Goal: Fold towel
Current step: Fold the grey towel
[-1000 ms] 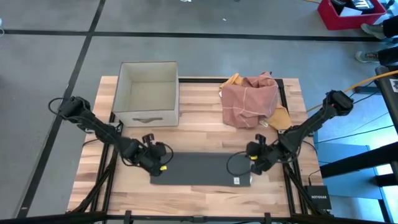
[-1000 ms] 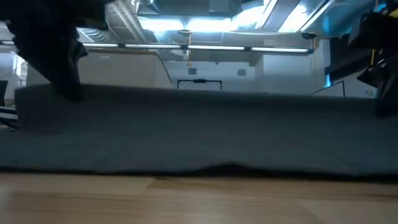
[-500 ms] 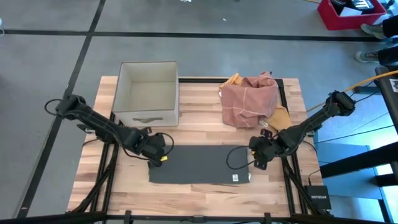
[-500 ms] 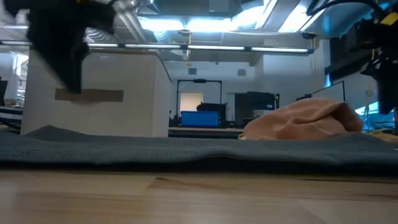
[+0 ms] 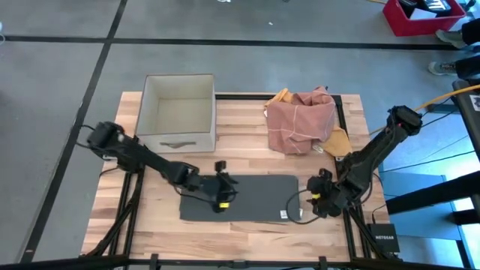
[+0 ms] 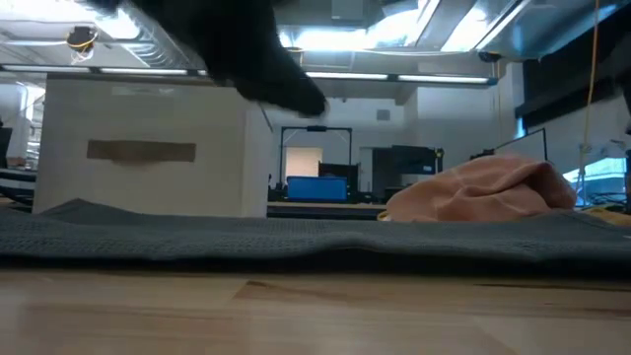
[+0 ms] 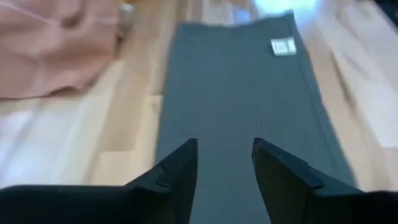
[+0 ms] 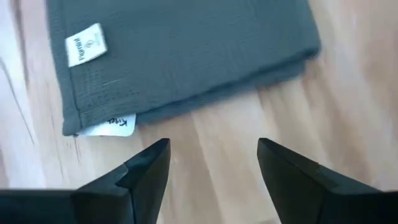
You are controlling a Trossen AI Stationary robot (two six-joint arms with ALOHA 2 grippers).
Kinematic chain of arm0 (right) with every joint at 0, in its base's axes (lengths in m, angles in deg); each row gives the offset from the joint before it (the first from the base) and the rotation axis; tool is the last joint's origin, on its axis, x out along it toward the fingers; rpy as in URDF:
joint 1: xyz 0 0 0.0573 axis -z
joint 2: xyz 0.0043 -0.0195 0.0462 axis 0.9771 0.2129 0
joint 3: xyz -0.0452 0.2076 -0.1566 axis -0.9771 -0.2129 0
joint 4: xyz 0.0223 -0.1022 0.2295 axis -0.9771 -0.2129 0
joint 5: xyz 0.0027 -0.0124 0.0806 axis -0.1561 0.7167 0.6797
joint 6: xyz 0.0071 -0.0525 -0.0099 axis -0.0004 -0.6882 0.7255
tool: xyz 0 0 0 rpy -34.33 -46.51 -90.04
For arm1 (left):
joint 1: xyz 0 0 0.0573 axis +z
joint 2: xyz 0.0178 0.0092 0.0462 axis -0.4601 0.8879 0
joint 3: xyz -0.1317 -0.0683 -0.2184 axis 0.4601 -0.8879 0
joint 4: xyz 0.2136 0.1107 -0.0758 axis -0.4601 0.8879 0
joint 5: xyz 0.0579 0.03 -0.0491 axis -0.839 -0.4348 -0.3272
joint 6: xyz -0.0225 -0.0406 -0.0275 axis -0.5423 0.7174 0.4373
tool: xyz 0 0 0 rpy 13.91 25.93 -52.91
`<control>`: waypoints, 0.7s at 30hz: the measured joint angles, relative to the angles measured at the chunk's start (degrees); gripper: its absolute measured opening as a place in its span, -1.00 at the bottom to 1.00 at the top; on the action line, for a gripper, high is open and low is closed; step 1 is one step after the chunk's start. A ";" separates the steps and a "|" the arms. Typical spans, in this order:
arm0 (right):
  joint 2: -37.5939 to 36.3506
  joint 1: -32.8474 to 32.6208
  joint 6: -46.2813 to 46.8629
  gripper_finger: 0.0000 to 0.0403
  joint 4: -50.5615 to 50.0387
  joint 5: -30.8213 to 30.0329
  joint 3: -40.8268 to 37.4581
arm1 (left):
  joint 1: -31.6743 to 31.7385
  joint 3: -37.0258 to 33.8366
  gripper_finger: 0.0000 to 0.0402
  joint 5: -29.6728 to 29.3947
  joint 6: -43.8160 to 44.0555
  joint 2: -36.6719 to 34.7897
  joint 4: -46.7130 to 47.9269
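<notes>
- Flat on the wooden table [image 5: 150, 225], toward its near edge and about midway across, lies the dark grey towel [image 5: 255, 196], folded into a long rectangle.
- Two white labels show on the towel's right end: a square tag [image 8: 86, 44] on the top face, and a second label [image 8: 115, 125] sticking out from the folded edge at the corner.
- In the low view the towel [image 6: 315, 242] reads as a thin, level band across the whole width of the table.
- Left gripper [image 5: 222, 196] is over the towel's left half, pointing along its length; the left wrist view shows its fingers [image 7: 174, 174] apart with bare towel between them, holding nothing.
- Right gripper [image 5: 316, 204] sits just off the towel's right end, over bare wood; its fingers [image 8: 146, 171] are spread wide and empty, with the labelled towel corner just ahead of them.
- Neither gripper touches the towel as far as the views show.
- Behind the towel, a beige open-top box [image 5: 178, 112] stands at the left rear of the table.
- A pinkish crumpled cloth [image 5: 301, 120] is heaped at the right rear, with a yellow-tan piece [image 5: 339, 141] showing beside it.
</notes>
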 joint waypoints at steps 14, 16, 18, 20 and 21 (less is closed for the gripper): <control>0.03 0.12 30.01 0.22 26.04 -8.43 -11.50 | 0.50 -0.04 -0.34 3.27 3.19 11.27 -5.77; 0.55 0.12 32.64 0.22 27.66 -9.65 -12.86 | 0.50 -0.04 -0.34 3.27 3.17 11.29 -5.94; 1.41 0.12 35.85 0.22 27.45 -9.87 -13.84 | 0.50 -0.04 -0.34 3.30 3.53 11.29 -6.46; 2.65 0.12 38.29 0.22 28.88 -10.26 -14.48 | 0.48 -0.04 -0.34 3.48 4.26 11.29 -6.62; 3.31 0.12 38.77 0.22 29.71 -10.27 -14.64 | 0.43 -0.04 -0.34 3.81 4.26 11.29 -6.65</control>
